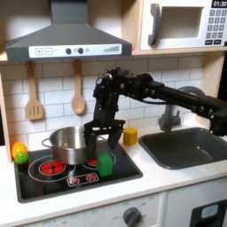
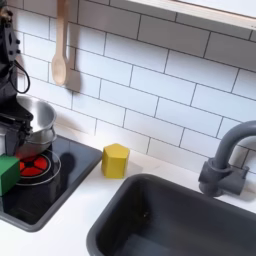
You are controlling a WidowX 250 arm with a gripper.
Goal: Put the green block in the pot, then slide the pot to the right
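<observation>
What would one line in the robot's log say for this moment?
gripper: above green block, state unclear | green block: on stovetop, outside pot | pot: on red burner, not yet slid

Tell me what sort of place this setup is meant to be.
Most likely a toy play kitchen: a stovetop with red burners carrying the pot, a dark sink with a faucet against white tiled wall, and a microwave beside a range hood above.
</observation>
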